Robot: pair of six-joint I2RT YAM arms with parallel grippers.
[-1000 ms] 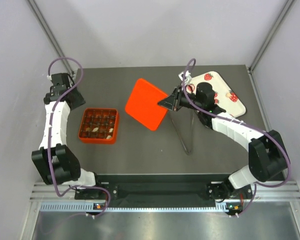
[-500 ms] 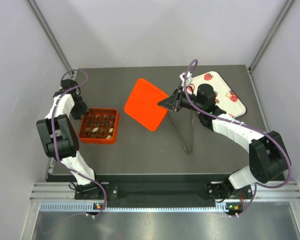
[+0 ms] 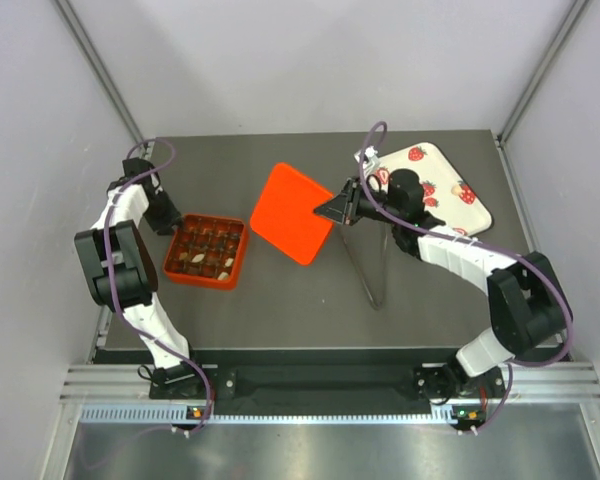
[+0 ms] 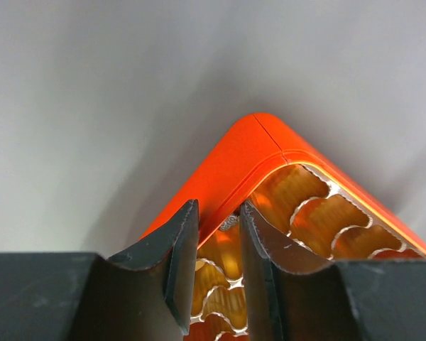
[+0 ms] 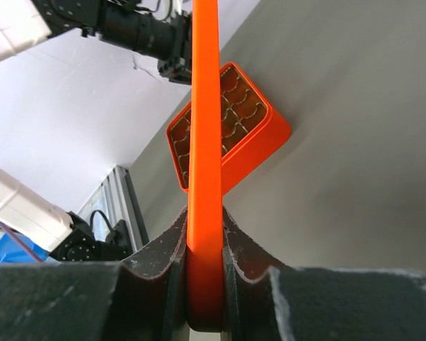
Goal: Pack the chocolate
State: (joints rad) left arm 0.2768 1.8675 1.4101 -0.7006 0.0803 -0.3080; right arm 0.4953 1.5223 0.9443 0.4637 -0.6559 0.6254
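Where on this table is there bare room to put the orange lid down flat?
Bare dark grey table lies in front of the orange-red compartment box and flat orange-red lid, up to the arm bases; another strip runs behind them. Crowded: the far right corner, with the strawberry-print tray and right gripper.

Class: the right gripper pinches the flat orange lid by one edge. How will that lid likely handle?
Probably stiff: the orange lid runs straight out from the right gripper, no sag visible. Likely light, since a pinch at one edge seems to hold it up. Its smooth plastic looks slippery, so it might pivot in that grip.
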